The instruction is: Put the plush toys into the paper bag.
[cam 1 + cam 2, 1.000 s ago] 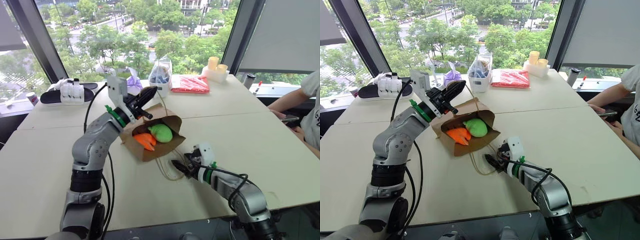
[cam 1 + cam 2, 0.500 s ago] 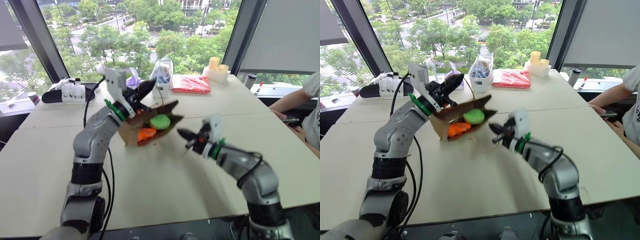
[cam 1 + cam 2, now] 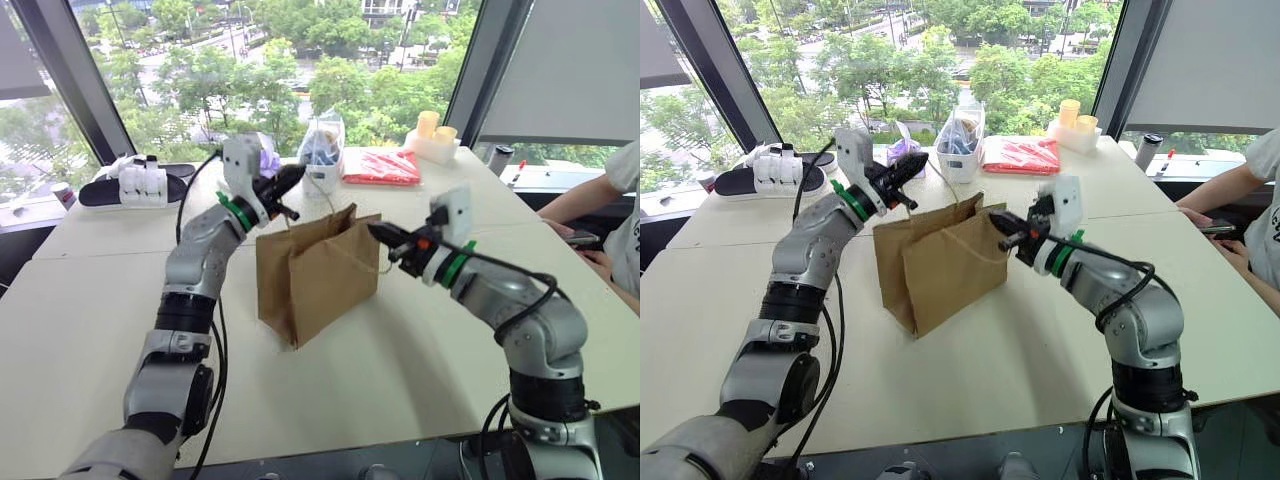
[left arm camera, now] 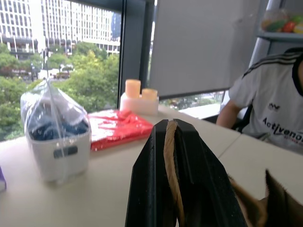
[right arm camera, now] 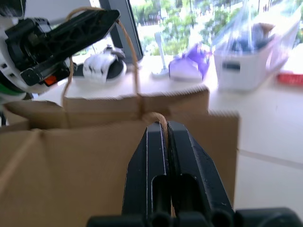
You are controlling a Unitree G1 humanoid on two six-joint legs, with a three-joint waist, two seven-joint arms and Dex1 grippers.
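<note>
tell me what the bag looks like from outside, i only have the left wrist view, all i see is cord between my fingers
Observer: The paper bag stands upright on the table, mouth up.
Operator: is the right arm doing anything
Observer: Yes, the right gripper is shut on the bag's other cord handle, at the rim opposite the left gripper.
Operator: can you see the toys
Observer: No. From the head views only the brown outside of the bag shows; its inside is hidden.
Operator: anything close to it
Observer: A clear plastic bag with blue contents in a white tub sits behind it, apart from it.
</note>
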